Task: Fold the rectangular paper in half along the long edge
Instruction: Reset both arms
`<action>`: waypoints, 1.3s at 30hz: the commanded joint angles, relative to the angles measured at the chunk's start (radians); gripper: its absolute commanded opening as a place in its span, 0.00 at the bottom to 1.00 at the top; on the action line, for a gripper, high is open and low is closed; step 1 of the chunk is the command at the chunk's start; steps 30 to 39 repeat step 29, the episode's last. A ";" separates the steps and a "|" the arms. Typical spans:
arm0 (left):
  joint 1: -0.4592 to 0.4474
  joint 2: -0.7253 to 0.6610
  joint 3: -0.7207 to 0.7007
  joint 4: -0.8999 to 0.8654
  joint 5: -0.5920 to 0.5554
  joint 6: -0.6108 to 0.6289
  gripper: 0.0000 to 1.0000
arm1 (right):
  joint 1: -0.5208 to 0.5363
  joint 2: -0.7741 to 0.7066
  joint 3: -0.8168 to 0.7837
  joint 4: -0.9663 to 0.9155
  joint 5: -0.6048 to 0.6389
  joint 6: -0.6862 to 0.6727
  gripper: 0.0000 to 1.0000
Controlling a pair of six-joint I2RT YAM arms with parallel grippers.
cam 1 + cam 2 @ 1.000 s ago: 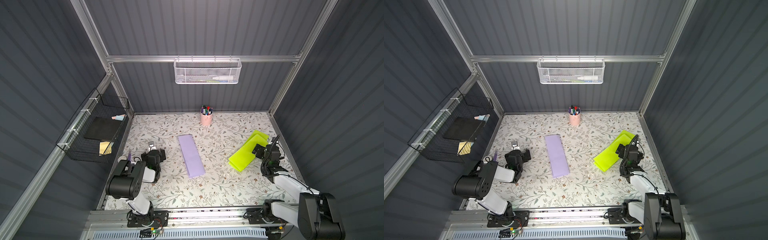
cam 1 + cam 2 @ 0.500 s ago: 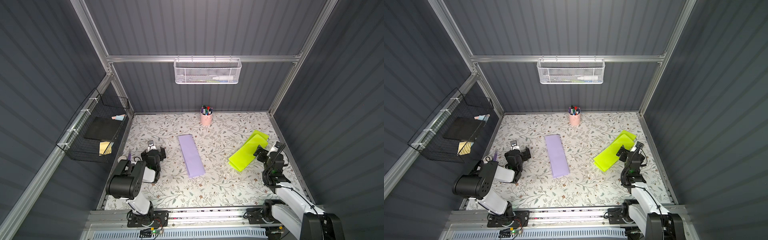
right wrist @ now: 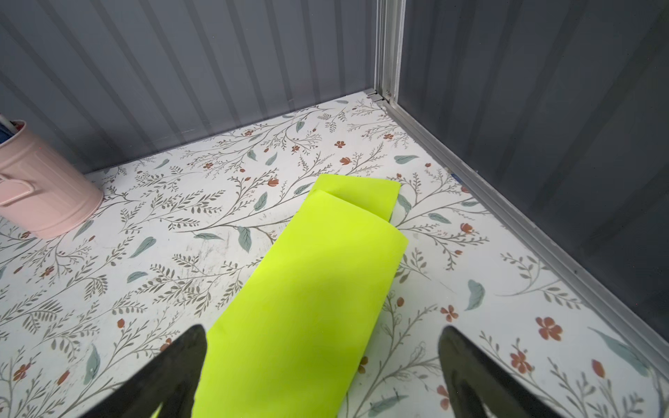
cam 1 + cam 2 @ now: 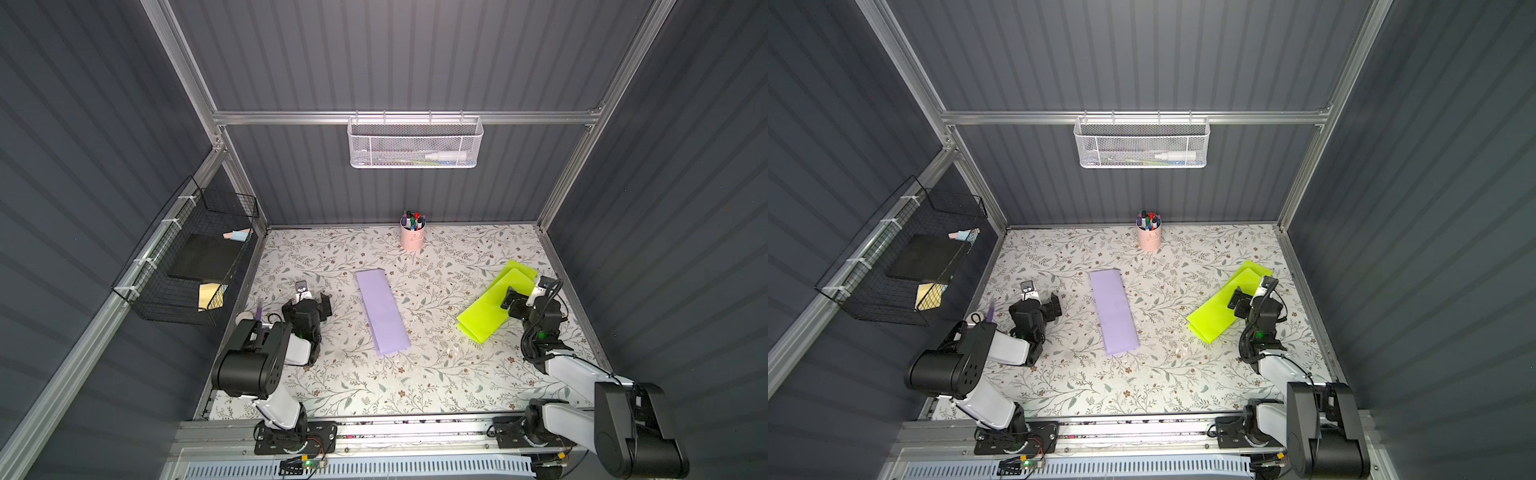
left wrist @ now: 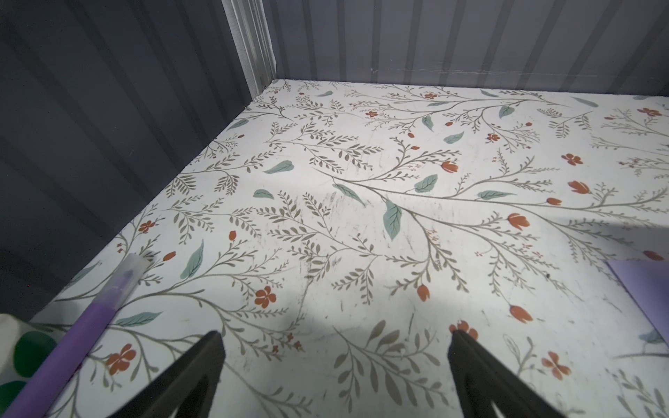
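Since both sets of jaws are spread wide with nothing between the pads, nothing is being held right now. The lime-green folded sheet of paper (image 4: 494,305) lies on a diagonal on the right side of the floral-print tabletop (image 4: 436,374). Its far end points toward the right wall and its near end points toward the middle. It's doubled over, but the layers don't line up: at the far end a strip of the lower layer pokes out past the upper one (image 3: 311,289), and the fold along one long side looks rounded rather than creased flat.

The right gripper (image 4: 524,291) sits over the wall-side long edge of that sheet. In its wrist view the paper runs between the two black fingers (image 3: 195,347). I can't tell whether they touch it. There isn't much room between that edge and the right wall.

The pale lilac rectangular sheet of paper (image 4: 382,311) lies flat mid-table, well apart from the green one, with its long edges running front to back. There's bare table on every side of it.

The left gripper (image 4: 313,296) sits low near the left edge, well short of the lilac sheet, with a purple marker pen (image 5: 101,311) beside it. The pink metal pen cup (image 4: 412,239) stands against the back wall, clear of both sheets.
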 commanded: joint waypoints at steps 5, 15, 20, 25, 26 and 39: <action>0.006 -0.004 0.001 0.011 -0.001 -0.013 0.99 | -0.006 0.174 0.024 0.173 -0.052 -0.041 0.99; 0.007 -0.005 0.001 0.014 0.001 -0.013 0.99 | -0.007 0.312 0.079 0.235 -0.150 -0.114 0.99; 0.006 -0.004 0.003 0.011 -0.001 -0.013 0.99 | -0.006 0.282 0.127 0.085 -0.168 -0.113 0.99; 0.013 -0.001 0.013 -0.002 0.038 -0.010 0.99 | -0.003 0.291 0.141 0.071 -0.191 -0.122 0.99; 0.014 -0.001 0.013 -0.001 0.038 -0.011 0.99 | -0.004 0.288 0.154 0.043 -0.182 -0.118 0.99; 0.014 -0.005 0.004 0.007 0.026 -0.014 0.99 | -0.003 0.293 0.160 0.038 -0.168 -0.112 0.99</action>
